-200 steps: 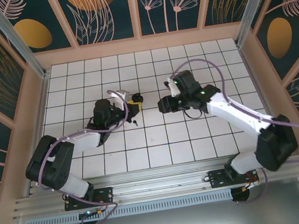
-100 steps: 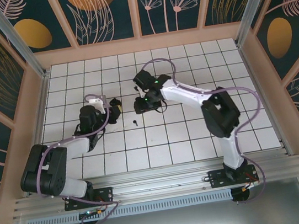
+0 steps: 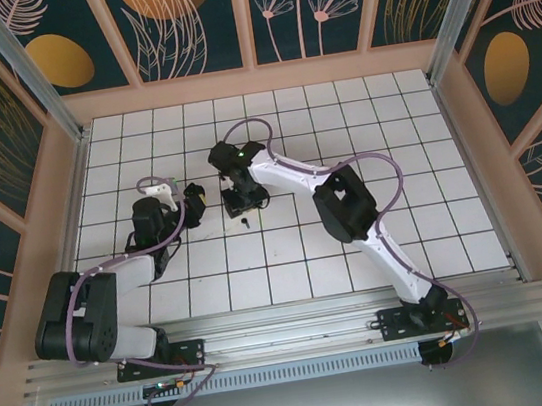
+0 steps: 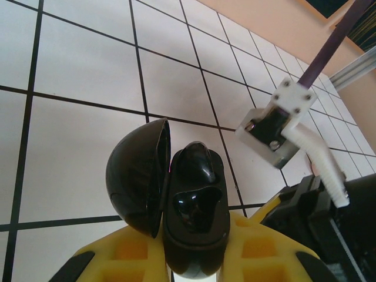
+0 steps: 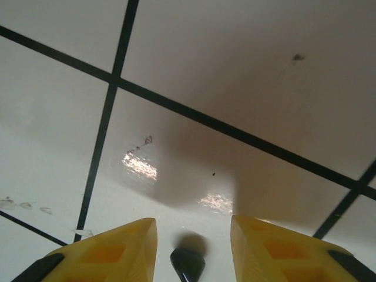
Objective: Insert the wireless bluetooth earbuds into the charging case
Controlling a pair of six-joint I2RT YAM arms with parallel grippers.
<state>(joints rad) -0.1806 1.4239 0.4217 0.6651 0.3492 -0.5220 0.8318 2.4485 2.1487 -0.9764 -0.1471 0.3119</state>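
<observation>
White-and-black arms (purple cables), yellow jaws

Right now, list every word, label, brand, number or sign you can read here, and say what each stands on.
None: no readable text in any view.
charging case, glossy black, open: no brand or label visible.
black earbud: no marking visible.
wall panels: leaf and circle patterns, no lettering.
tiled table: plain grid lines only.

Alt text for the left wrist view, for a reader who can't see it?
The left gripper clamps an open black case, lid swung left, between yellow fingers above white tiles. One black bud appears seated in the upper socket; the lower looks empty. The right arm's white wrist block hangs to the right.
</observation>
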